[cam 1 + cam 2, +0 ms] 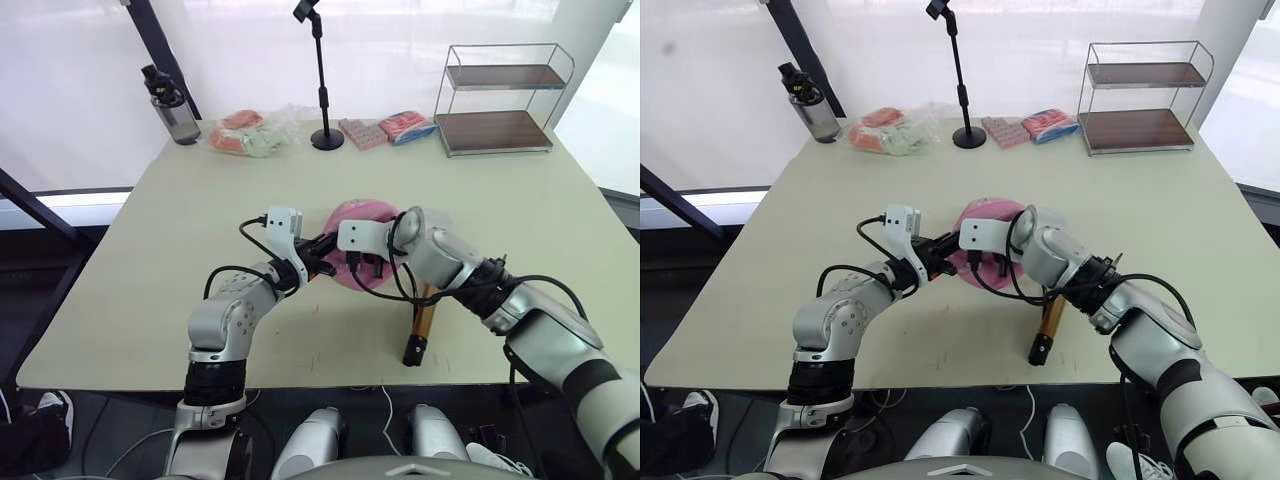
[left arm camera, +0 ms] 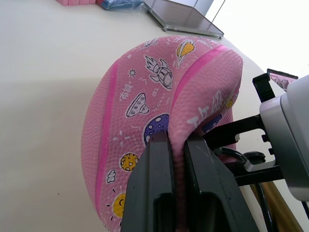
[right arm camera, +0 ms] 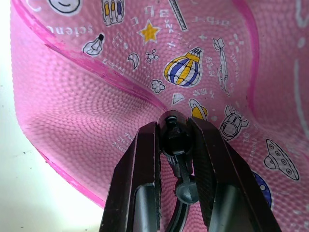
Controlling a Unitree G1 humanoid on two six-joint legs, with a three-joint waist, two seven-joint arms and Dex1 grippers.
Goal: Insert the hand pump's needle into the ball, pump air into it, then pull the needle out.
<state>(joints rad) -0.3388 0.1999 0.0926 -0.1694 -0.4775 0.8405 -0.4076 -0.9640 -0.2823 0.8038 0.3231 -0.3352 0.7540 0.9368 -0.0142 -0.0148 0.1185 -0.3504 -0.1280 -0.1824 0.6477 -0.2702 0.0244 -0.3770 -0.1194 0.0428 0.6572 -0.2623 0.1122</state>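
The pink ball [image 1: 352, 214] is held up, flattish and deflated, above mid-table, printed with small cartoon pictures [image 2: 161, 72]. My left gripper [image 2: 177, 140] is shut on the ball's near rim, pinching the folded rubber. My right gripper [image 3: 172, 126] is shut on the black fitting [image 3: 172, 137] at the end of the pump's hose and presses it against the ball's skin. The needle itself is hidden at that contact. The bronze hand pump [image 1: 421, 322] lies on the table near the front edge, under my right forearm, with its black hose looping up to the gripper.
At the back of the table stand a dark water bottle [image 1: 172, 105], a black microphone stand [image 1: 324, 95] and a two-tier wire shelf [image 1: 500, 95]. A clear bag of snacks [image 1: 250, 135] and pink packets [image 1: 365, 132] lie beside the stand.
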